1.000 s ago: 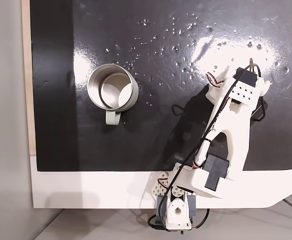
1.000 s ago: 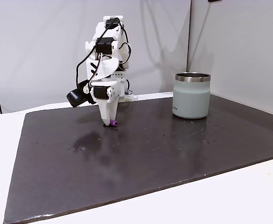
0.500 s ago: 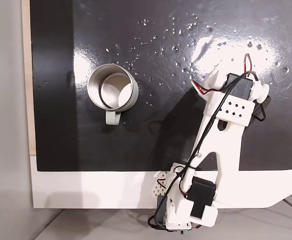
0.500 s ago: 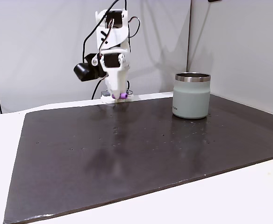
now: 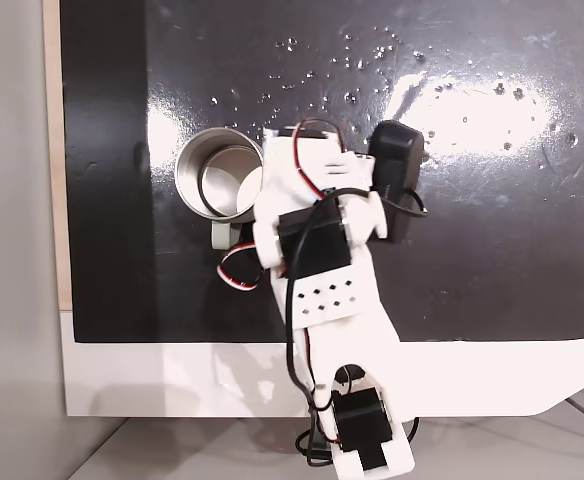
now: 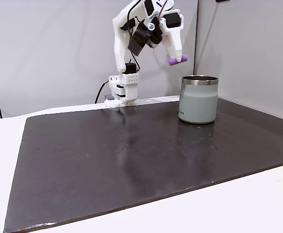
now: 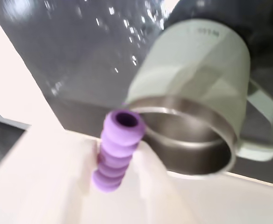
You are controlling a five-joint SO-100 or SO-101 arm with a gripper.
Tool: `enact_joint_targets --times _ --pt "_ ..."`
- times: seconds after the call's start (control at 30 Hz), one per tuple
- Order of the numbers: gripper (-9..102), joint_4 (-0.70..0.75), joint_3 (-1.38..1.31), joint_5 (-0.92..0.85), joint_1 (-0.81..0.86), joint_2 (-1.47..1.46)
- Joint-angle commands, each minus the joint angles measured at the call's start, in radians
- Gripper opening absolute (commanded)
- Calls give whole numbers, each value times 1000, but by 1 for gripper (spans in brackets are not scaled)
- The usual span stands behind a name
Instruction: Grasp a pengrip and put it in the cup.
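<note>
My gripper (image 6: 177,58) is shut on the pengrip (image 6: 177,61), a small purple ribbed cylinder held high in the air. It hangs just above and to the left of the cup's (image 6: 198,99) shiny rim in the fixed side view. In the wrist view the pengrip (image 7: 117,150) sticks up between my white fingers (image 7: 57,182), with the open mouth of the cup (image 7: 199,79) right behind it. From above, the arm (image 5: 317,255) covers the right side of the cup (image 5: 212,178), and the pale handle (image 5: 226,236) points toward the table's near edge.
A black mat (image 6: 132,160) covers most of the white table (image 5: 172,380). The arm's base (image 6: 123,90) stands at the mat's far edge in the side view. A grey wall panel (image 6: 248,48) rises behind the cup.
The arm has lifted the pengrip off the mat and swung it across, from the mat's right part in the top-down view over to the cup's rim.
</note>
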Motion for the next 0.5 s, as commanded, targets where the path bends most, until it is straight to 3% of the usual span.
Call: enact_joint_targets --times 0.0,0.47 --pt "0 9 -58 -26 -86 -8" --pt "0 18 -126 -72 -247 -155"
